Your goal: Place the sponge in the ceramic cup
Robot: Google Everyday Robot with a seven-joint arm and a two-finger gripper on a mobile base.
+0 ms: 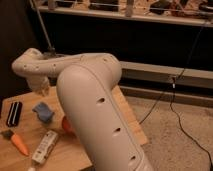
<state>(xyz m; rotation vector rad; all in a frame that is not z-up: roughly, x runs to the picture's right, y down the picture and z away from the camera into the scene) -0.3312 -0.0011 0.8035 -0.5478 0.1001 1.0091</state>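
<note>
The sponge (pixel 43 112) is a small blue block lying on the wooden table (pixel 20 160), left of centre. My gripper (pixel 43 86) hangs at the end of the white arm (pixel 95 100), just above and behind the sponge and apart from it. An orange-red rounded object (pixel 66 125) peeks out from behind the arm to the right of the sponge. It looks like the ceramic cup, but most of it is hidden.
A black striped block (pixel 14 113) lies at the table's left edge. An orange carrot (pixel 19 143) and a white packet (pixel 45 146) lie near the front. The table's right edge drops to a speckled floor with black cables (pixel 175 107). A dark wall with a ledge runs behind.
</note>
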